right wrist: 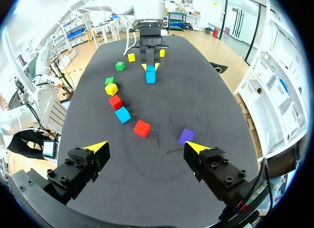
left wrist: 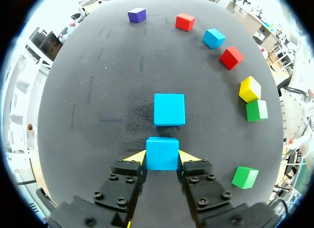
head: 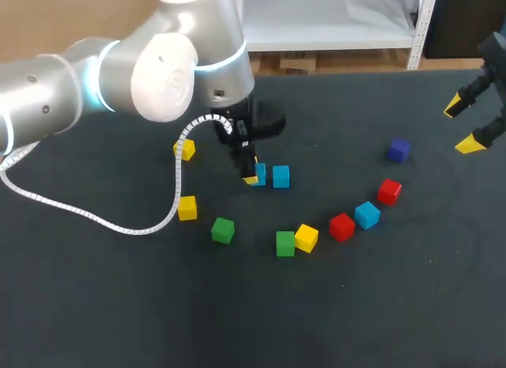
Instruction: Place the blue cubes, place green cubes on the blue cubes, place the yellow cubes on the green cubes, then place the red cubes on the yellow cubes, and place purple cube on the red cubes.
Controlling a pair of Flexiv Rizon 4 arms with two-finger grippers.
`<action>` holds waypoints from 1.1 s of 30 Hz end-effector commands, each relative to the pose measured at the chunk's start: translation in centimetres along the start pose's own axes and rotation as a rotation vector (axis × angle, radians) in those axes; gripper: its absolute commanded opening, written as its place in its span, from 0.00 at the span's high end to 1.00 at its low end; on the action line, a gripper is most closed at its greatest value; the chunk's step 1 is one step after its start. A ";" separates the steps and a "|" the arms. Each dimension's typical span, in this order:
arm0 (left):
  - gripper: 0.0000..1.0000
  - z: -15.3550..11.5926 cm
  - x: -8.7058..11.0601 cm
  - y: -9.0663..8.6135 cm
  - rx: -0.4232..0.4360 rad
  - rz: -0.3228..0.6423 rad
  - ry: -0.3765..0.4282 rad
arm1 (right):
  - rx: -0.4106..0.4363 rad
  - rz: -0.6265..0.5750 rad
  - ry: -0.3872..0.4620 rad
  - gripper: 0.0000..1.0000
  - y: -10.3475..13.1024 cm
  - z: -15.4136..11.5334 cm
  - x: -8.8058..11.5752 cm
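My left gripper [left wrist: 162, 157] is shut on a blue cube [left wrist: 162, 153] low over the dark table, its yellow tips on two opposite sides. Just ahead of it sits a second blue cube [left wrist: 169, 109], a small gap away; in the head view the two [head: 258, 176] [head: 281, 176] lie side by side at mid table. A third blue cube [head: 367, 214] rests between two red cubes [head: 389, 191] [head: 341, 226]. The purple cube [head: 399, 150] lies at the right. My right gripper [head: 462, 127] hangs open and empty at the far right, above the table.
A yellow cube [head: 306, 238] touches a green cube [head: 285, 243] near the front. Another green cube [head: 223, 230] and two yellow cubes [head: 187, 208] [head: 184, 149] lie left of my left gripper. A white cable [head: 118, 221] loops over the table's left part.
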State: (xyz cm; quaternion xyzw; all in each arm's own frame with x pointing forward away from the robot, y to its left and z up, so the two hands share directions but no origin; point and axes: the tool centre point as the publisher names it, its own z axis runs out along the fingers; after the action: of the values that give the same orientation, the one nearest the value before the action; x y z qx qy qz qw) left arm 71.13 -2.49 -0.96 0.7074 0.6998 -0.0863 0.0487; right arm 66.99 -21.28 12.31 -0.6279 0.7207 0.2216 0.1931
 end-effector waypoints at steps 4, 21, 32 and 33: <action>1.00 0.1 0.1 0.1 0.000 0.003 0.004 | 0.001 0.000 -0.001 0.00 0.0 0.0 0.0; 1.00 0.0 0.4 -0.7 0.008 0.000 0.008 | 0.001 0.000 -0.001 0.00 0.0 0.0 0.0; 1.00 0.3 0.4 -0.8 0.011 -0.002 0.008 | 0.001 0.000 -0.001 0.00 0.0 0.0 0.0; 1.00 0.3 0.4 -0.8 0.012 -0.002 0.009 | 0.001 0.000 -0.001 0.00 0.0 0.0 0.0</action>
State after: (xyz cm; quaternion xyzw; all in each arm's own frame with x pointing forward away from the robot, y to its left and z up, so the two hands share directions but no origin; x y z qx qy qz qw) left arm 70.49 -2.21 -1.04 0.7070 0.7006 -0.0872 0.0411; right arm 66.99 -21.28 12.31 -0.6279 0.7207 0.2216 0.1931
